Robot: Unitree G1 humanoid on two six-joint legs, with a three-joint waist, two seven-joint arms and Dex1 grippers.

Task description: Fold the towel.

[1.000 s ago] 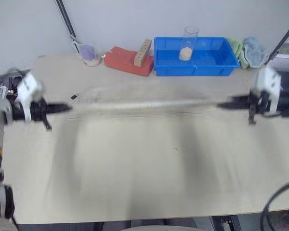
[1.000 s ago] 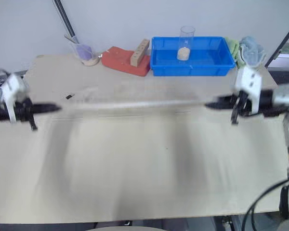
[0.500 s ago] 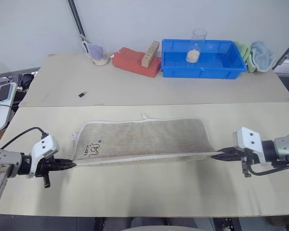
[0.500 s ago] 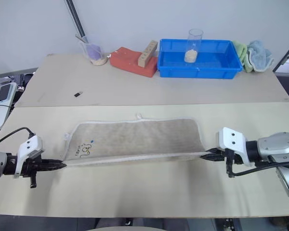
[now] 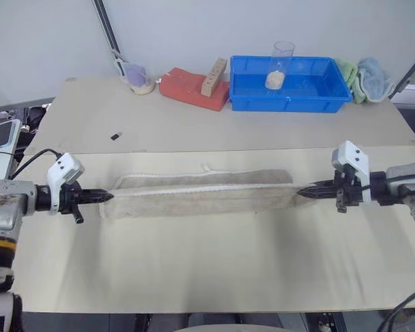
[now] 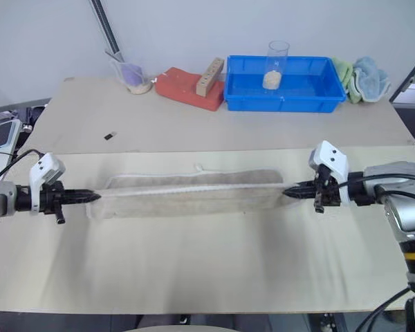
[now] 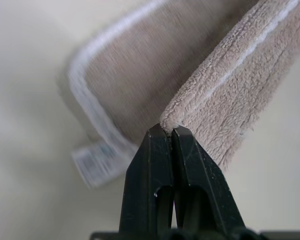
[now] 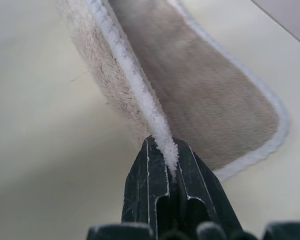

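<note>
The towel [image 5: 200, 194], beige-grey with a white stitched border, lies stretched in a long narrow band across the middle of the table, its near half folded up over the far half. My left gripper [image 5: 109, 196] is shut on the towel's left corner, and the pinched cloth [image 7: 210, 115] rises from its fingertips with a small white tag [image 7: 92, 162] beside them. At the towel's right end, my right gripper [image 5: 299, 194] is shut on the corner, the white edge [image 8: 140, 95] clamped between its black fingers [image 8: 140, 200]. Both grippers hold the towel just above the table.
At the back stand a blue bin [image 5: 289, 83] with a clear cup [image 5: 281, 64], a red block [image 5: 189, 88] with a wooden piece, a small cup [image 5: 138, 77], and green and light blue cloths [image 5: 365, 75]. A small dark item [image 5: 115, 136] lies on the far tabletop.
Both grippers have carried the towel's near edge away from me, over the far half. The logo that was showing is now covered and the towel is a narrower band.
</note>
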